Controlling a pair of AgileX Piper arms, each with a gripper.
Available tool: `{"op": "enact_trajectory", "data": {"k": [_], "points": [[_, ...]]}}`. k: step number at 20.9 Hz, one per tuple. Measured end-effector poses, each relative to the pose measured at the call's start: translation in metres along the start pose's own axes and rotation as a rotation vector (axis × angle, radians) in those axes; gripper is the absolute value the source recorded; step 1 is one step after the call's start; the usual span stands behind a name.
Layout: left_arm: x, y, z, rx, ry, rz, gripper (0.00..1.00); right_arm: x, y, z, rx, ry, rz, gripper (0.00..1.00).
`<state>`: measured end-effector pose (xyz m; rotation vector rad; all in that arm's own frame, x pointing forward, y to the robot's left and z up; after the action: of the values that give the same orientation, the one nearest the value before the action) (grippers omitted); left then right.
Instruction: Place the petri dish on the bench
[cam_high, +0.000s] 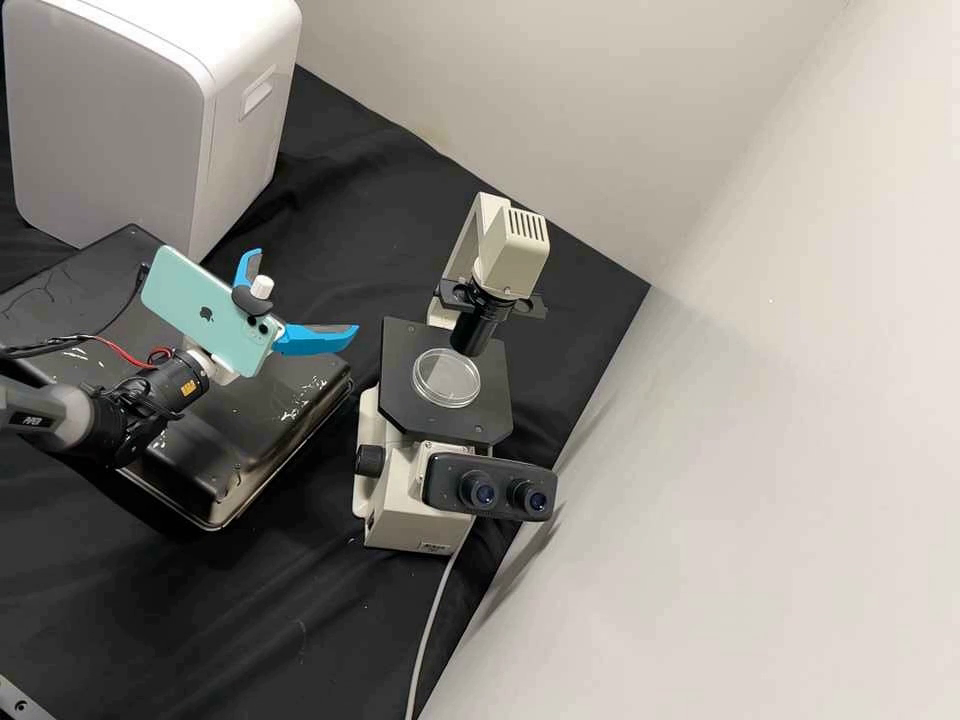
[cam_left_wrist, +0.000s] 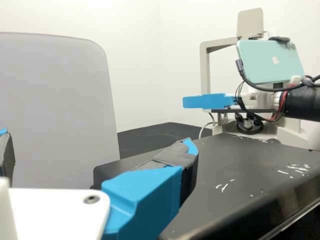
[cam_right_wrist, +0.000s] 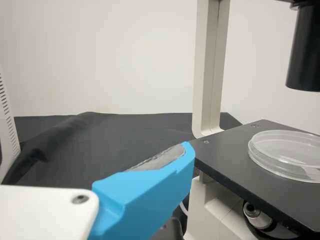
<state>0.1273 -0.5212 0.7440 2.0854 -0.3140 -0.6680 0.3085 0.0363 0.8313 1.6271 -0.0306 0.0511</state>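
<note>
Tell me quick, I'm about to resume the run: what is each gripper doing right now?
Left gripper: open, holding nothing.
Right gripper: open, empty, short of the petri dish.

1. Right arm (cam_high: 60, 420): dark grey, white lettering, red and black wires (cam_high: 110, 348).
2. Mint-green phone (cam_high: 205, 308) clamped on top.
3. Bright blue fingers (cam_high: 318, 338) with dark pads; white base bearing a screw (cam_right_wrist: 80, 199).

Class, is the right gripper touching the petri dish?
Apart. In the high view the right gripper sits short of the microscope stage, well clear of the petri dish.
</note>
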Motion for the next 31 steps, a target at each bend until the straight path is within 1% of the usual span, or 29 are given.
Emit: {"op": "enact_trajectory", "data": {"k": [3, 4, 5, 6, 9, 11, 13, 15, 17, 18, 19, 20, 21, 22, 25, 26, 27, 31], "points": [[0.000, -0.0006, 0.001, -0.009, 0.005, -0.004, 1.00, 0.000, 0.000, 0.000, 0.000, 0.000, 0.000, 1.00], [0.000, -0.0007, 0.001, -0.009, 0.009, -0.004, 1.00, 0.000, 0.000, 0.000, 0.000, 0.000, 0.000, 1.00], [-0.001, -0.0007, 0.001, -0.007, 0.009, -0.005, 1.00, 0.000, 0.000, 0.000, 0.000, 0.000, 0.000, 1.00], [-0.001, -0.0008, 0.002, 0.000, 0.005, -0.005, 1.00, 0.000, 0.000, 0.000, 0.000, 0.000, 0.000, 1.00], [0.000, -0.0012, 0.002, 0.000, 0.006, -0.007, 1.00, 0.000, 0.000, 0.000, 0.000, 0.000, 0.000, 1.00], [0.000, -0.0023, 0.002, 0.006, 0.004, -0.014, 1.00, 0.000, 0.001, 0.001, 0.000, -0.003, 0.004, 1.00], [0.000, -0.0027, 0.002, 0.005, 0.005, -0.016, 1.00, 0.000, 0.004, 0.006, -0.001, -0.019, 0.014, 1.00], [0.000, -0.0027, 0.002, 0.007, 0.005, -0.016, 1.00, 0.001, 0.008, 0.012, 0.005, -0.038, 0.027, 1.00], [0.000, -0.0027, 0.002, 0.007, 0.005, -0.016, 1.00, 0.001, 0.012, 0.019, 0.006, -0.061, 0.040, 1.00], [0.000, -0.0027, 0.002, 0.007, 0.005, -0.016, 1.00, 0.001, 0.014, 0.022, 0.009, -0.069, 0.044, 1.00], [0.000, -0.0027, 0.002, 0.007, 0.005, -0.016, 1.00, 0.001, 0.016, 0.025, 0.019, -0.075, 0.047, 1.00], [0.000, -0.0027, 0.002, 0.007, 0.005, -0.016, 1.00, 0.001, 0.018, 0.030, 0.018, -0.087, 0.050, 1.00], [0.000, -0.0027, 0.002, 0.007, 0.005, -0.016, 1.00, 0.001, 0.019, 0.033, 0.016, -0.090, 0.048, 1.00], [0.000, -0.0027, 0.002, 0.007, 0.005, -0.016, 1.00, 0.002, 0.020, 0.037, 0.025, -0.098, 0.046, 1.00], [0.000, -0.0025, 0.001, 0.007, 0.011, -0.015, 1.00, 0.005, 0.022, 0.040, -0.006, -0.077, 0.027, 1.00], [0.000, -0.0024, 0.001, 0.010, 0.011, -0.014, 1.00, 0.007, 0.024, 0.043, -0.007, -0.082, 0.033, 1.00], [0.000, -0.0023, 0.000, 0.010, 0.015, -0.014, 1.00, 0.008, 0.028, 0.046, -0.008, -0.087, 0.050, 1.00], [0.001, -0.0020, -0.002, 0.012, 0.027, -0.011, 1.00, 0.012, 0.038, 0.056, 0.007, -0.111, 0.084, 1.00]]}}
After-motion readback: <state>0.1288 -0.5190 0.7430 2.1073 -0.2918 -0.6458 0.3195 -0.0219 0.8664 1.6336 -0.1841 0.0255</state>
